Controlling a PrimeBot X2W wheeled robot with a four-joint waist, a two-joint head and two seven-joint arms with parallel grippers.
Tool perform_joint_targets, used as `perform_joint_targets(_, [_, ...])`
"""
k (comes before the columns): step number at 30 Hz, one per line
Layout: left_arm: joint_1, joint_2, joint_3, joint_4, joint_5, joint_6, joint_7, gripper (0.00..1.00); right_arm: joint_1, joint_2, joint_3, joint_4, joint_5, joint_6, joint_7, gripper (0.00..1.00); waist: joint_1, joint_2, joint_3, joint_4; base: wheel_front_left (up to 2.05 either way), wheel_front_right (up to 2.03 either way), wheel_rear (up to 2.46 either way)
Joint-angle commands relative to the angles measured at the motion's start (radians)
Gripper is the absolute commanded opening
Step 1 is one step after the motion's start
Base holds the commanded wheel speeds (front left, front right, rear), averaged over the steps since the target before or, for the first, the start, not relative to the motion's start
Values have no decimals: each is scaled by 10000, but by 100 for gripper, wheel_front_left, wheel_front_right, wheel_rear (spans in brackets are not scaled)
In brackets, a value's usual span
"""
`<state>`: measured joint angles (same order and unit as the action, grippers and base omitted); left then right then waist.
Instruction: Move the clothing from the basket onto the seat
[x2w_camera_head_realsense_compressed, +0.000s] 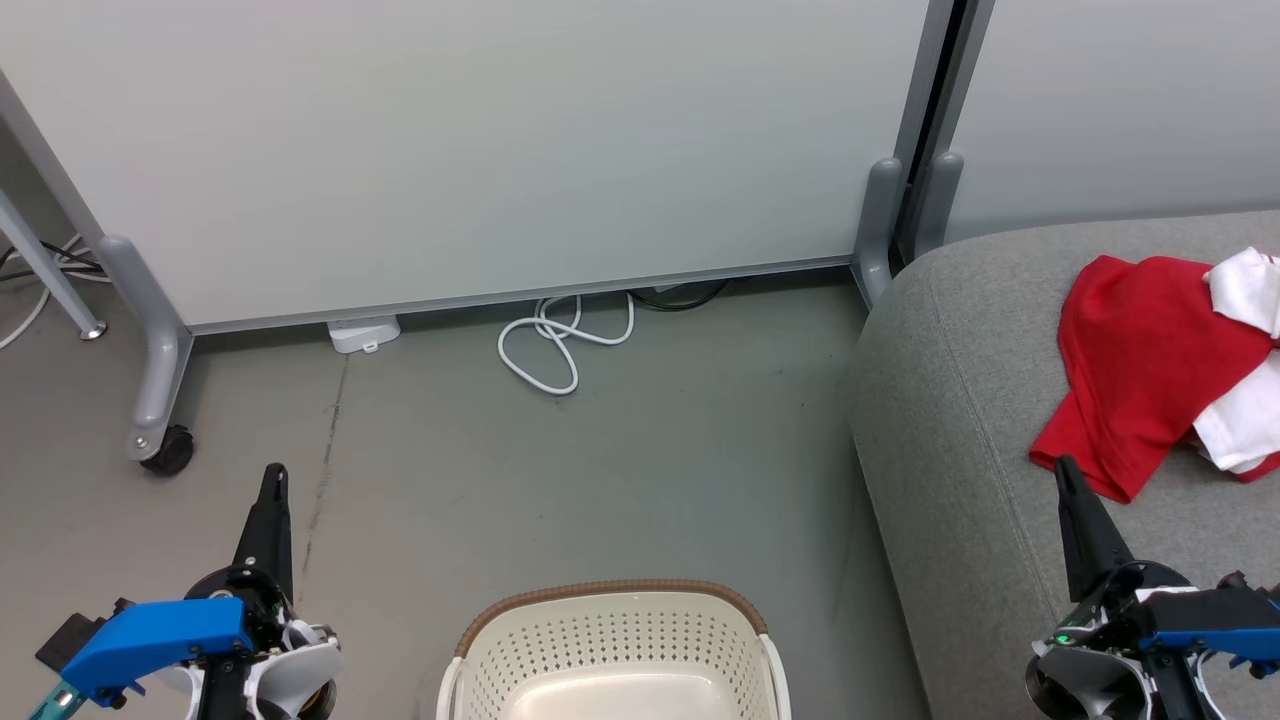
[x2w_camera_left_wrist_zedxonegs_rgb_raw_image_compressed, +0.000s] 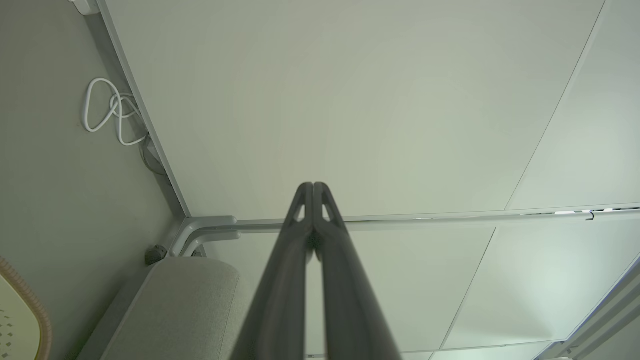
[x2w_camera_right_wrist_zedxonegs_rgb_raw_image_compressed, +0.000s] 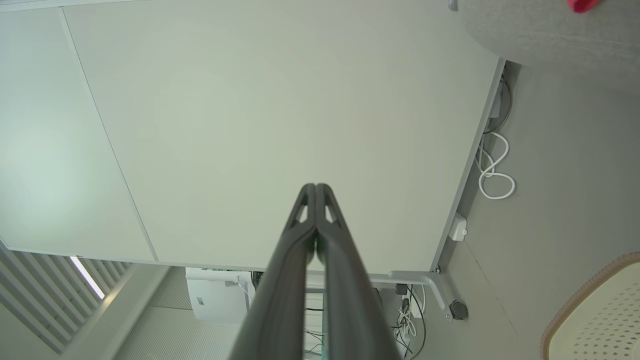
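Head view crops the basket (x2w_camera_head_realsense_compressed: 612, 640) below and the clothing (x2w_camera_head_realsense_compressed: 1140, 370) on the seat (x2w_camera_head_realsense_compressed: 950, 420) at right; left claw (x2w_camera_head_realsense_compressed: 273, 478) and right claw (x2w_camera_head_realsense_compressed: 1066, 472) are pinched together.

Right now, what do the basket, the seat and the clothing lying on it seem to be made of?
Basket: looks like moulded plastic, cream, smooth with a slight sheen; the regular punched holes suggest it.
Seat: woven upholstery fabric, grey and matte; weave texture and a stitched seam.
Clothing: soft cloth, red with white panels, matte; it lies in loose folds. Fibre cannot be told.
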<state>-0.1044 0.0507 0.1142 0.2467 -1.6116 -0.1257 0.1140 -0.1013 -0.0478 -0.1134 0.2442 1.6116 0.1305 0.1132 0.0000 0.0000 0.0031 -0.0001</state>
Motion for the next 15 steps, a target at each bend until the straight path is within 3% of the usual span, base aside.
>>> perform_joint_targets(1, [-99, -13, 21, -39, -23, -93, 38, 0, -150, -44, -21, 23, 26, 4, 28, 0, 0, 0, 0, 1, 0, 0, 0])
perform_joint_targets(15, [-99, -13, 20, -41, -24, -94, 37, 0, -150, -44, -20, 23, 26, 4, 28, 0, 0, 0, 0, 1, 0, 0, 0])
